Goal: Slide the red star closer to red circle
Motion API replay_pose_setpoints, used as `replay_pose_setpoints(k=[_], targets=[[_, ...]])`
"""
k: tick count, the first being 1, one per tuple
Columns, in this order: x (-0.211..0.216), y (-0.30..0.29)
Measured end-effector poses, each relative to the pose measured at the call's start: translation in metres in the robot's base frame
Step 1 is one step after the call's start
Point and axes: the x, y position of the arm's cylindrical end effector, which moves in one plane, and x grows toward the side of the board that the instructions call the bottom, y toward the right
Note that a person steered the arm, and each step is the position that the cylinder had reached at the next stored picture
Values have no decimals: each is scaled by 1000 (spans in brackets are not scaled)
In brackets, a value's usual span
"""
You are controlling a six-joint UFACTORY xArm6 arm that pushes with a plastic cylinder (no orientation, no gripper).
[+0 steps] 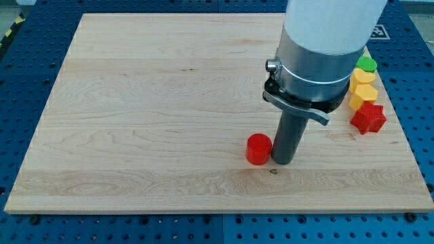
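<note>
The red circle (pixel 258 149) lies on the wooden board (pixel 135 122) right of centre, toward the view's bottom. The red star (pixel 368 118) lies near the board's right edge. My tip (pixel 282 161) rests on the board right beside the red circle, on its right side, touching or nearly touching it. The red star is well to the right of my tip and a little higher in the view. The arm's grey and white body (pixel 319 47) rises above the rod and hides part of the board behind it.
Above the red star near the right edge sit two yellow blocks (pixel 362 95) (pixel 363 77) and a green block (pixel 367 64), close together in a column. Blue perforated table surface (pixel 420 102) surrounds the board.
</note>
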Motion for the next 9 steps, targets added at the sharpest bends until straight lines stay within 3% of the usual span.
replay_pose_setpoints(k=[3, 4, 6, 7, 9], targets=[[36, 199], [22, 244], [-50, 242], [-67, 242], [-57, 217]])
